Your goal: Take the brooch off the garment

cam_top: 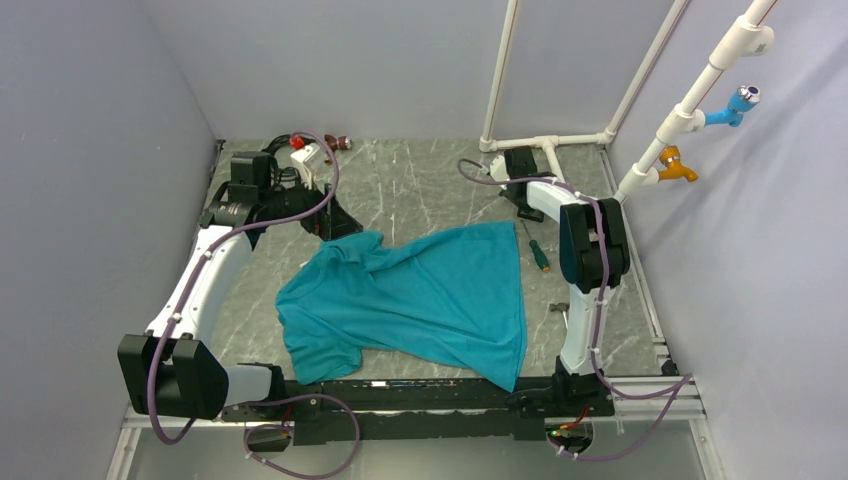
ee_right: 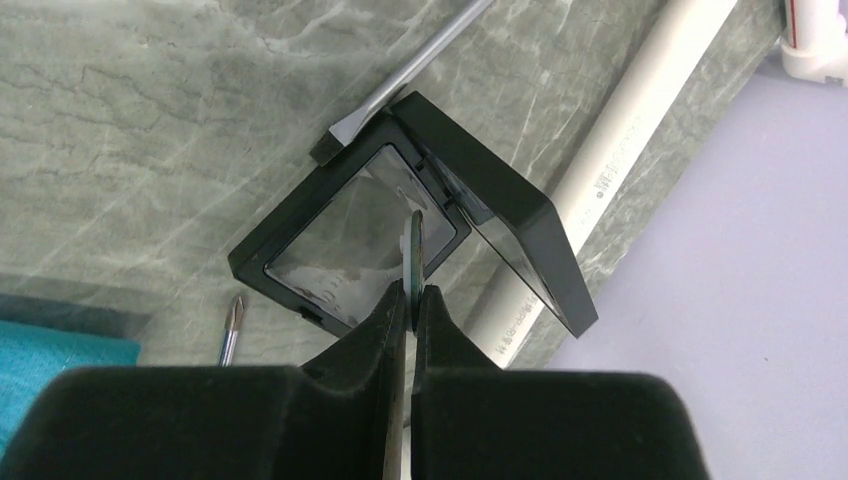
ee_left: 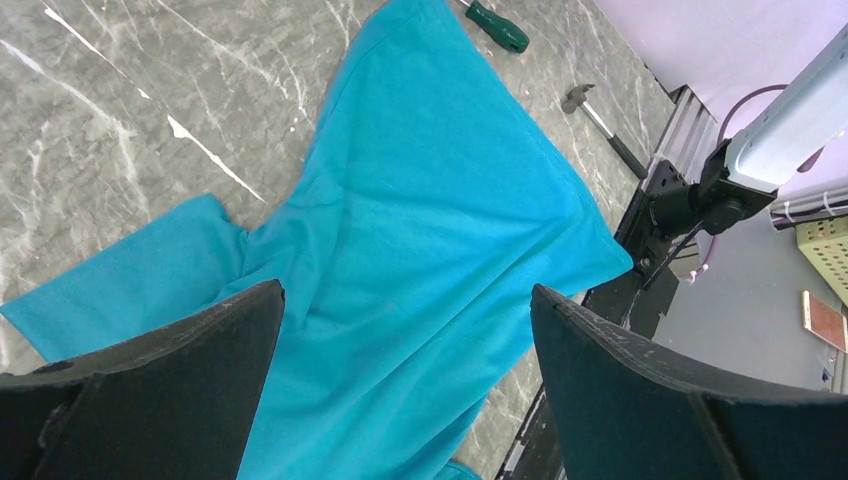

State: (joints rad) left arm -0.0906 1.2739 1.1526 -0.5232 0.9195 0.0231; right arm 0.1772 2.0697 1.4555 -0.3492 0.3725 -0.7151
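Note:
The teal garment lies crumpled across the middle of the table, and it fills the left wrist view. My left gripper hangs open above it near its back left corner, with nothing between the fingers. My right gripper is at the back right of the table, shut on a thin disc seen edge-on, the brooch. The brooch hangs just above an open black hinged box with its lid raised.
A green-handled screwdriver lies right of the shirt, its tip in the right wrist view. A small hammer-like tool lies near the right arm's base. White pipes run along the back right. Red and white items sit at the back left.

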